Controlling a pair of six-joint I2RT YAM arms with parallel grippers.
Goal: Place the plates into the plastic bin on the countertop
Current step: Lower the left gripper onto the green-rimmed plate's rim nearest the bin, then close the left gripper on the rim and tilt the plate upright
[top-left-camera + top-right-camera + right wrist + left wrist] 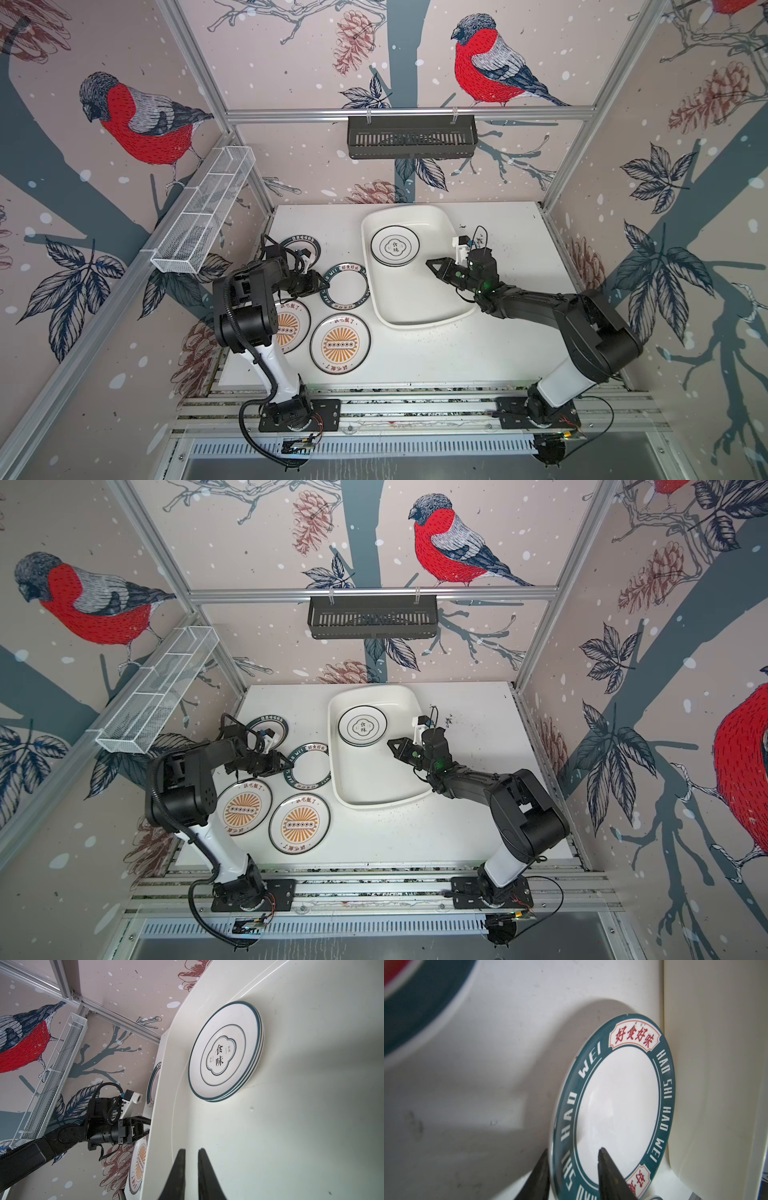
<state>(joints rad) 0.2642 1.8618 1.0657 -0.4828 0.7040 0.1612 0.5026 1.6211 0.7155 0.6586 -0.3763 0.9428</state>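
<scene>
Teal-banded white plate, lettered rim, beside plastic bin. L fingers straddle rim, grip unclear. R fingers clenched, empty, over bin.

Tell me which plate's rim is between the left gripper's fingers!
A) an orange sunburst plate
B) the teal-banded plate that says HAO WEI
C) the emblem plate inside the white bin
B: in the left wrist view, the left gripper has one finger on each side of the rim of the teal-banded HAO WEI plate.
</scene>
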